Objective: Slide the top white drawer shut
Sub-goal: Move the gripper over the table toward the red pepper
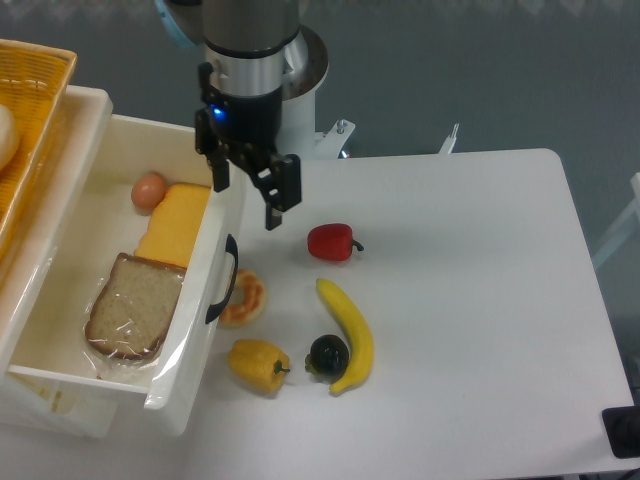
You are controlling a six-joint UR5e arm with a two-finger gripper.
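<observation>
The top white drawer is pulled out at the left, a deep glossy white box with a black arched handle on its front. Inside lie a slice of bread, a yellow cheese block and an egg. My gripper hangs above the drawer's far right corner, fingers pointing down and open, holding nothing. One finger is over the drawer rim, the other over the table. The lower drawer is hidden.
A yellow wicker basket sits on the cabinet at the top left. On the table right of the drawer lie a red pepper, a banana, a yellow pepper, a dark round fruit and a doughnut.
</observation>
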